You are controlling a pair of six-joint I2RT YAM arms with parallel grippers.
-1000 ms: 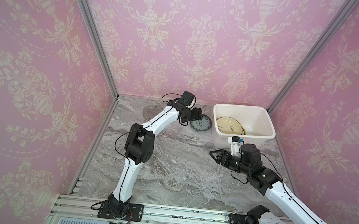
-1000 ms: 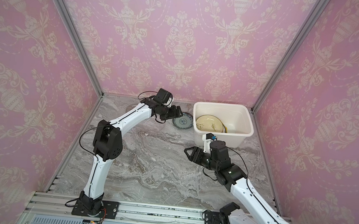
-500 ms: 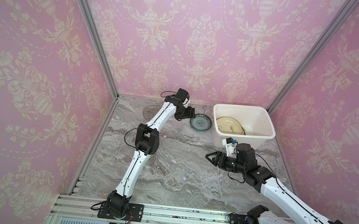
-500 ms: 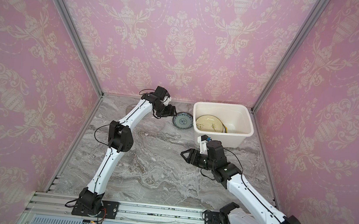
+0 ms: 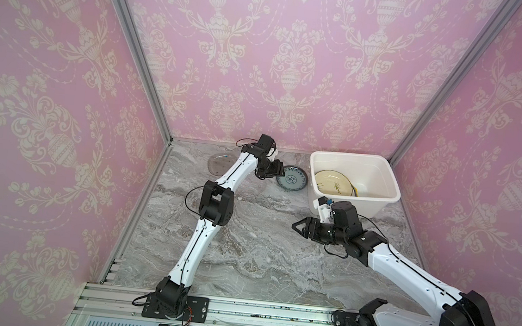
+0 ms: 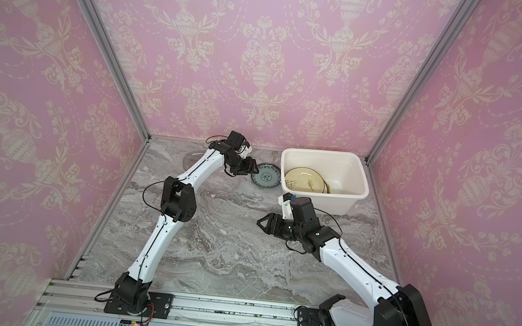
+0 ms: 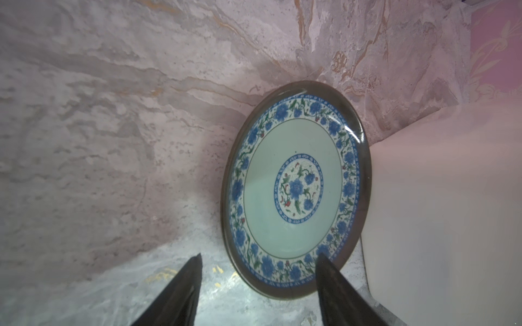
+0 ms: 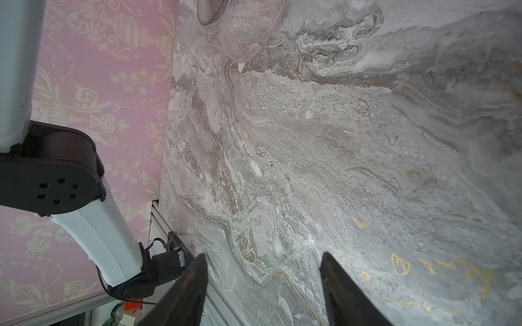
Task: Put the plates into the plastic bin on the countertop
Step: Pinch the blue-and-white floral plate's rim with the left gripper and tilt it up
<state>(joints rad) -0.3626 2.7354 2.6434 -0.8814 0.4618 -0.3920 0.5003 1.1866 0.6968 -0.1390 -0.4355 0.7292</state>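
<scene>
Left gripper (image 7: pixel 258 255): black tapered fingers spread, straddling the near rim of the glossy round blue-floral plate (image 7: pixel 293 189), not clamped. The plate lies flat on the veined grey marble-look countertop (image 5: pixel 260 253), just beside the smooth white plastic bin (image 5: pixel 377 207), at its 9 o'clock. A cream plate (image 5: pixel 333 184) sits inside the bin. Right gripper (image 8: pixel 262 255): spread, empty, over bare counter.

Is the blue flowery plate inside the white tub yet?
Out. The blue plate lies on the countertop beside the bin, outside its wall.
</scene>
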